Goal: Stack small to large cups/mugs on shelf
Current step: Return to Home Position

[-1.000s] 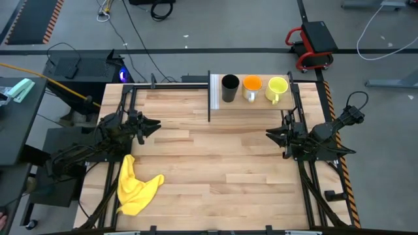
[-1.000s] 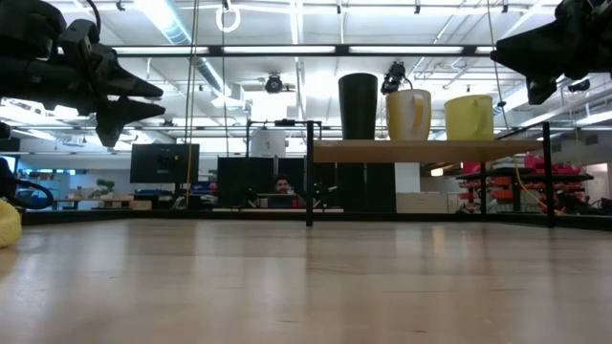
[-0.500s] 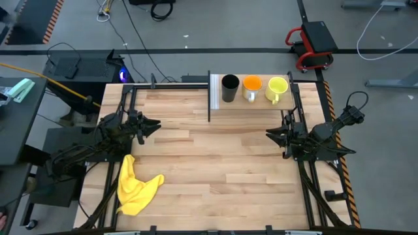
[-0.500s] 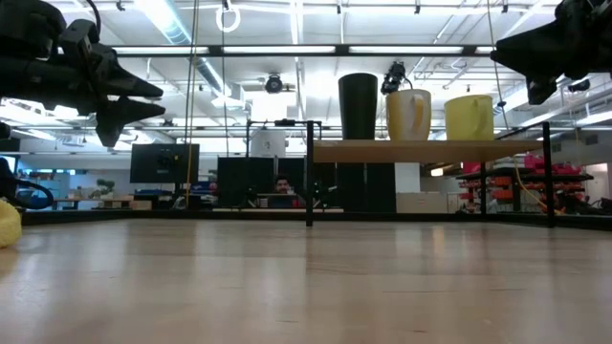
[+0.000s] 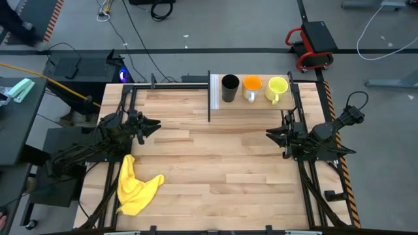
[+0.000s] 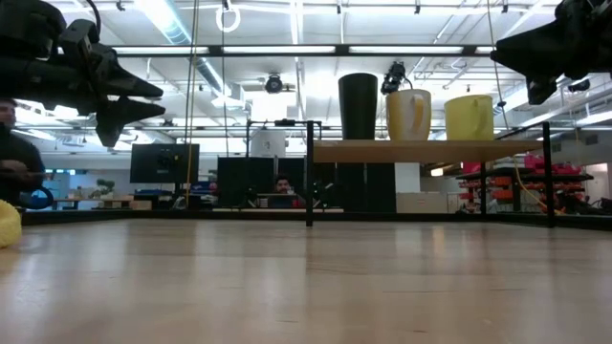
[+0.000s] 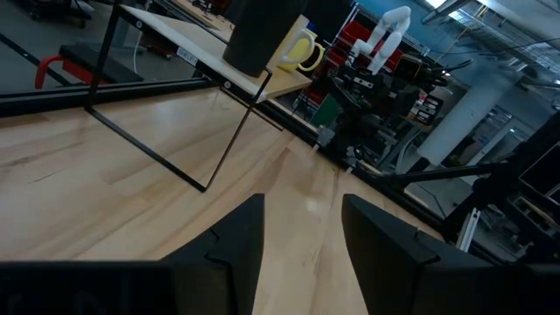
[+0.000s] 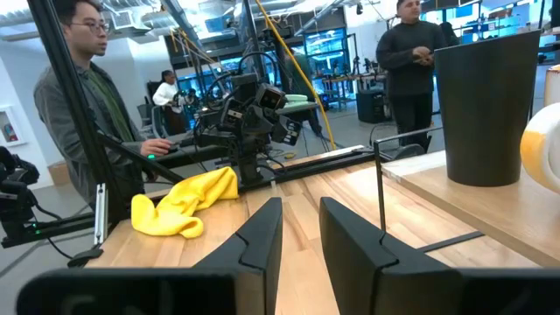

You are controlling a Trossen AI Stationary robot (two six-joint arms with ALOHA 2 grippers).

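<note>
Three cups [image 5: 251, 87] on one shelf [image 5: 248, 104]

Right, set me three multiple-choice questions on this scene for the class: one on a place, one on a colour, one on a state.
1. Where do the black cup, orange mug and yellow mug stand?
A) on the shelf
B) on the table
C) inside one another

2. Which colour is the middle one of the row?
A) black
B) orange
C) yellow

3. How are the left gripper and right gripper?
A) both shut on cups
B) both open and empty
C) one open, one shut on a mug

Answers:
1 A: all three sit side by side on the shelf.
2 B: orange has black on one side and yellow on the other.
3 B: each wrist view shows a gap between bare fingers, above the table.
</note>
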